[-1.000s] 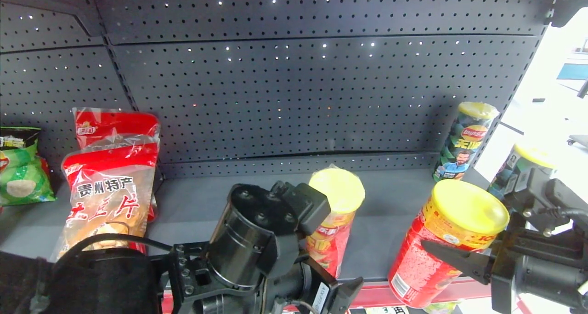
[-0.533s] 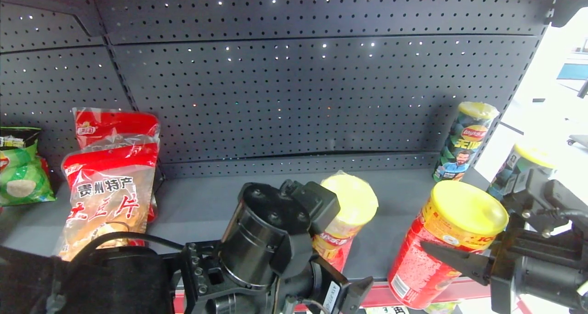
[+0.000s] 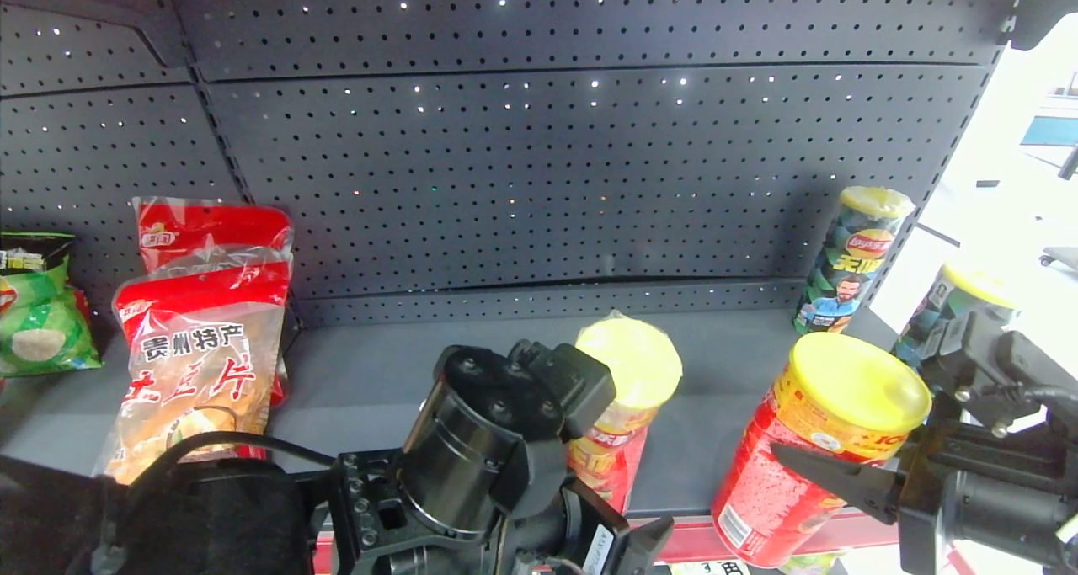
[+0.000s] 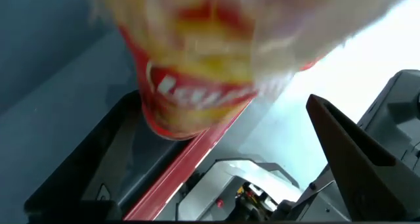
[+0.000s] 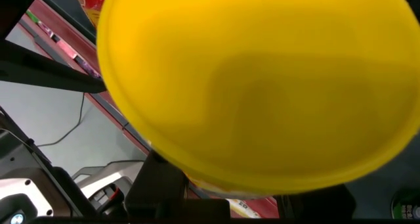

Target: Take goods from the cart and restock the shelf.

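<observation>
Leaning on the pegboard [image 3: 547, 179] at the far left was a green snack bag [image 3: 34, 310]. Just beside it stood two red bags [image 3: 202, 348], one behind the other. The front bag bore large red characters on its clear part. All three sat on the grey shelf [image 3: 370, 381], well apart from the cans.

Toward the middle, the left gripper [image 4: 220, 99] was at the shelf's front edge with the film-topped can [image 3: 627, 390] before it. This can was red with a yellow lid and tilted, and the arm's black wrist covered its lower left side in the head view. The left wrist view showed what the head view hid: the can's base at the shelf's edge, just by the red price rail [image 3: 699, 537]. The can was blurred there, and the claw was open, not pinching it.

Further right, the right gripper [image 3: 846, 444] was clamped on the held can [image 3: 808, 440], one finger pressed against its red side. That can hung tilted in front of the rail, its base below shelf level. The right wrist view added its yellow lid from close by and small tags on the rail, too small to read.

At the back right corner, a dark green can [image 3: 851, 259] stood upright against the pegboard, carrying a logo and a printed figure. Past the shelf's end, another yellow-lidded can [image 3: 960, 301] was partly hidden by the right arm.
</observation>
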`<state>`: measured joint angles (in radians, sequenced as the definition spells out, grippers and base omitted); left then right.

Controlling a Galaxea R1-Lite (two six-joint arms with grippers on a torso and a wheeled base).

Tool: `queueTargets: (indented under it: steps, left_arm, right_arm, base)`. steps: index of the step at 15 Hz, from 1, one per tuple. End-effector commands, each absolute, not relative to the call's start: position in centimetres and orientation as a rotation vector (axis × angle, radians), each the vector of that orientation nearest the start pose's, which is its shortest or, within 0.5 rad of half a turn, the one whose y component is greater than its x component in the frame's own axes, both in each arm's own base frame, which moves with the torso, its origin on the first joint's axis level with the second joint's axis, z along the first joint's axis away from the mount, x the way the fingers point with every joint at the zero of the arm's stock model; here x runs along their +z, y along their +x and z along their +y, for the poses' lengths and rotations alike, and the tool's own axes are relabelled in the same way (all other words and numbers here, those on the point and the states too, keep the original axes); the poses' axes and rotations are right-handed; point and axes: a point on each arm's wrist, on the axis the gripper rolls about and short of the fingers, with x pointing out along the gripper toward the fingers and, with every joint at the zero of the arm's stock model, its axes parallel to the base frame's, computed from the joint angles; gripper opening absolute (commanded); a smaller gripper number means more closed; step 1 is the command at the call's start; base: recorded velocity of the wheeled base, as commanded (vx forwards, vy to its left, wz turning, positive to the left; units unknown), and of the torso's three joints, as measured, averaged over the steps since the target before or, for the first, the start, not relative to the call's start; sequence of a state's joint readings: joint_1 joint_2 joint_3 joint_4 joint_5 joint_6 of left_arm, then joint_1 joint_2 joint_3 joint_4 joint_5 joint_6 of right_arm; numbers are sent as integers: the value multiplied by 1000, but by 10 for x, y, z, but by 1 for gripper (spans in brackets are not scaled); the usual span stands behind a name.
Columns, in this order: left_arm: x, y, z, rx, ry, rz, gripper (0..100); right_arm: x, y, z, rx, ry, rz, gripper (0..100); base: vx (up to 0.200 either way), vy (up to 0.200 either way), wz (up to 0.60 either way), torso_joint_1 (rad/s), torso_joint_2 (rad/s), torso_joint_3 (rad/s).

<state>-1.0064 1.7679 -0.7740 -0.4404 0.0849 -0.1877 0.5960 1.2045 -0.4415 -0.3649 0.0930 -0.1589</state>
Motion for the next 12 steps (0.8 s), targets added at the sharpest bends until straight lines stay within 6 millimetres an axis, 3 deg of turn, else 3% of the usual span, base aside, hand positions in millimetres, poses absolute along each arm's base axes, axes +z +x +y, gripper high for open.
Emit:
queueTargets:
  steps: [1, 7, 12]
  left_arm:
    - [133, 163, -248, -828, 131, 580, 100]
    - [132, 174, -229, -756, 119, 587, 100]
    - [136, 175, -231, -764, 111, 576, 100]
  right_arm:
    - [174, 135, 94, 710, -252, 338, 0]
    - [175, 135, 94, 709, -251, 335, 0]
    - [175, 133, 93, 709, -250, 330, 0]
  base:
    - [0, 0, 0, 0, 0, 0]
    - [0, 0, 0, 0, 0, 0]
    - [0, 0, 0, 0, 0, 0]
